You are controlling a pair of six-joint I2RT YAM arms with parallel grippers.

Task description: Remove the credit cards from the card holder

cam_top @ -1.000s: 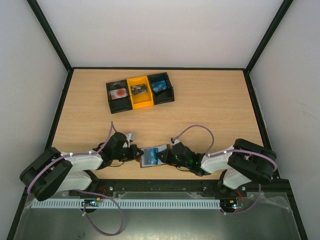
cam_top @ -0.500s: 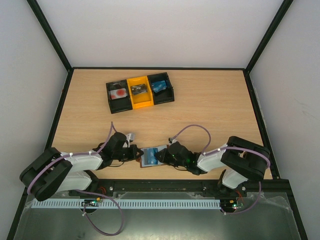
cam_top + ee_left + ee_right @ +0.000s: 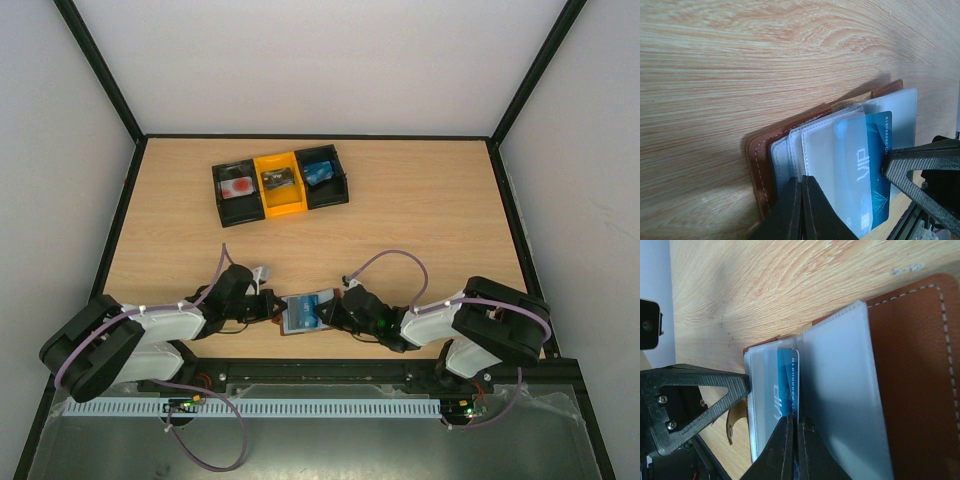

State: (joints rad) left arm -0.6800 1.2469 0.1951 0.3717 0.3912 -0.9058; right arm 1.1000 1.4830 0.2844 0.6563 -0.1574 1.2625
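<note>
While the holder [image 3: 300,314] lies open on the bench [image 3: 420,220] at the near edge, between the two arms, we judge the step in hand to be drawing the first card [image 3: 876,150] from its pocket. The left fingers [image 3: 786,212] are pressed together on the edge of the clear sleeves [image 3: 820,150], pinning the holder in place. The right fingers [image 3: 779,452] are closed tight on the card's exposed end, as far as we can tell. The neighbouring sleeve lies so close that we cannot rule out a pinch of both. Most of the card sits inside its sleeve, with only a strip bare.

We think the next move calls for a straight pull by the right arm, low and flat to the bench, away from the pocket mouth. The left side should hold firm so the holder does not drag along.

The holder is smooth reddish-brown leather with pale stitching along its border and rounded corners. Its sleeves are thin frosted plastic, soft and stacked like pages, so we expect them to bow and cling to the card. The card is bright blue, glossy, flat and stiff, with pale lettering and digits. The bench is a smooth pale wood-grain surface, so we judge the leather could slide on it. A black and yellow tray [image 3: 218,195] with three bins stands well apart at the back
</note>
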